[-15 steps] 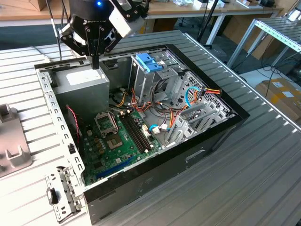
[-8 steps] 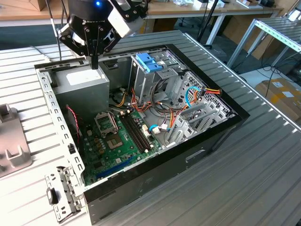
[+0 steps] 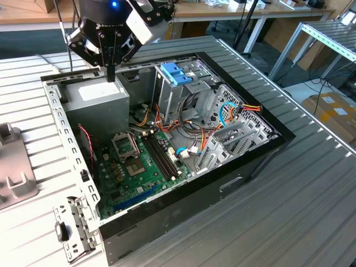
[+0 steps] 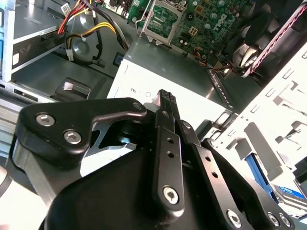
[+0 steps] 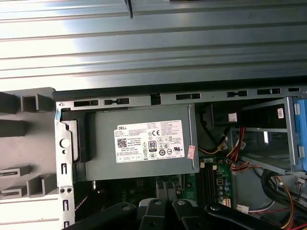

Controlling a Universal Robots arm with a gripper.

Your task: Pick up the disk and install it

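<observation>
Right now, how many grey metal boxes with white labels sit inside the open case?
1: the grey metal box in the corner of the case at the exterior view's upper left, beneath the gripper. Others may be hidden.

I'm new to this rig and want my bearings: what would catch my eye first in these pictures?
An open computer case lies on a slatted metal table, its green motherboard bare. In the exterior view the black gripper, shut and empty, hangs over the grey power supply with a white label, and a bright blue plastic part tops the drive cage to that view's right.
</observation>
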